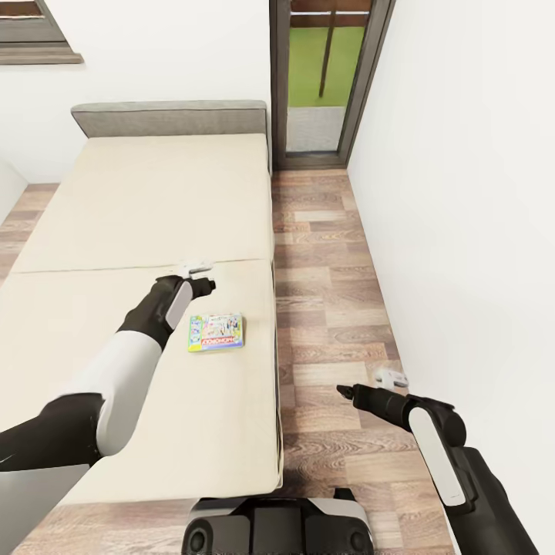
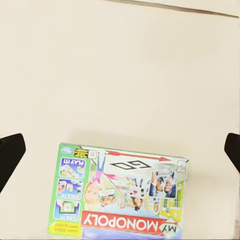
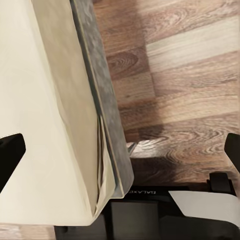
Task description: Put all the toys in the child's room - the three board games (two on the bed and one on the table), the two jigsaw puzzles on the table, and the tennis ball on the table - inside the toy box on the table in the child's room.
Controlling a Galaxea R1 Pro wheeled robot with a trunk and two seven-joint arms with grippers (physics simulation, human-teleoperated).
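Observation:
One board game (image 1: 216, 332), a flat green and white box with a red Monopoly banner, lies on the beige mattress of the bed (image 1: 139, 200) near its right edge. My left gripper (image 1: 206, 284) hovers over the mattress just past the game's far edge. In the left wrist view the game (image 2: 120, 200) sits below the open left gripper (image 2: 121, 152), whose dark fingertips (image 2: 10, 155) are spread wide with nothing between them. My right gripper (image 1: 347, 394) hangs open over the wooden floor beside the bed, holding nothing; in the right wrist view, the right gripper (image 3: 121, 152) is above the floor beside the bed's grey side (image 3: 100, 100).
A strip of wooden floor (image 1: 331, 293) runs between the bed and the white wall (image 1: 462, 193) at right. A glass door (image 1: 324, 77) stands at the far end, next to the grey headboard (image 1: 169, 117). My base (image 1: 277, 528) is at the bed's foot corner.

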